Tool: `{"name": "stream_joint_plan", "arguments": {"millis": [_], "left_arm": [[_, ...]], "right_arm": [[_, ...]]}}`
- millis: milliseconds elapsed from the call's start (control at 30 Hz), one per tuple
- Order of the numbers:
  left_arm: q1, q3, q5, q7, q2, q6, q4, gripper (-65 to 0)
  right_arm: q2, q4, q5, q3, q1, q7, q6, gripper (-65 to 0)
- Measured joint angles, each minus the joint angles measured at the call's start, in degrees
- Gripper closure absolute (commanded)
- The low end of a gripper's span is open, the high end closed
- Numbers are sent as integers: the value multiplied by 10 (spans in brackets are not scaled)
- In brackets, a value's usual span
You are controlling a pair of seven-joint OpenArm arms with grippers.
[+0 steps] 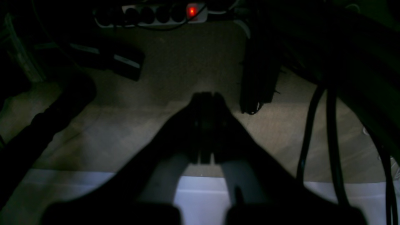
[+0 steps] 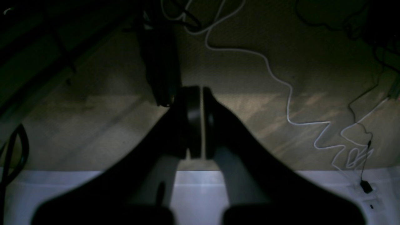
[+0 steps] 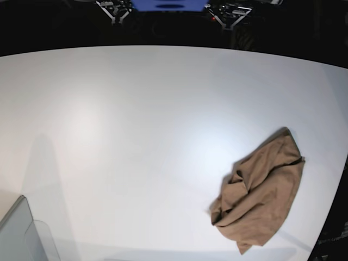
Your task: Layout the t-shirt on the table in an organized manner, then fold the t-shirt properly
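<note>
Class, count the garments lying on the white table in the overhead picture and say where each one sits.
1. A single crumpled t-shirt lies near the table's lower right edge in the base view. Nothing else could hide another garment, save the grey bin corner at lower left.

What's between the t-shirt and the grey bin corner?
Only bare table in the base view between the crumpled t-shirt and bin corner.
</note>
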Motion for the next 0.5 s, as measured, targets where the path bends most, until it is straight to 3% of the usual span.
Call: {"name": "stream_joint_plan", "arguments": {"millis": [500], "left_arm": [[5,0,0,2,-3,0,22,0]], "right_arm": [[0,0,0,0,0,0,0,0]]}}
